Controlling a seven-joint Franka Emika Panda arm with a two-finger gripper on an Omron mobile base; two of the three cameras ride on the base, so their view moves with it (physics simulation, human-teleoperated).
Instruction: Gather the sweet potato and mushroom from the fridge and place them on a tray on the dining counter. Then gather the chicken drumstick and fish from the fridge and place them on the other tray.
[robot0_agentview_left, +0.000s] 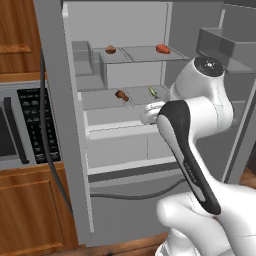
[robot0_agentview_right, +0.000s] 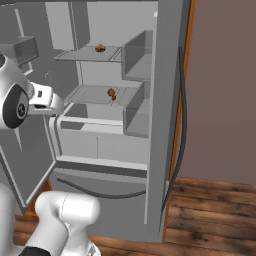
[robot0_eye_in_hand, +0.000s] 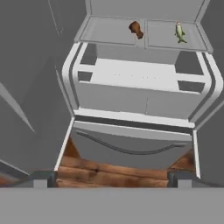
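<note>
Grey steel fridge (robot0_agentview_left: 60, 125) stood open, its lower shelf carrying the brown chicken drumstick (robot0_eye_in_hand: 136, 29) at twelve o'clock and the pale fish (robot0_eye_in_hand: 179, 32) at one o'clock, while the tool (robot0_eye_in_hand: 112, 177) hung released at six.

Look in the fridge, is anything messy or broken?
Nothing stands out. The fridge has both doors open, and the food sits neatly on its shelves: the drumstick beside the fish, two more pieces on the shelf above. No spills show.
</note>
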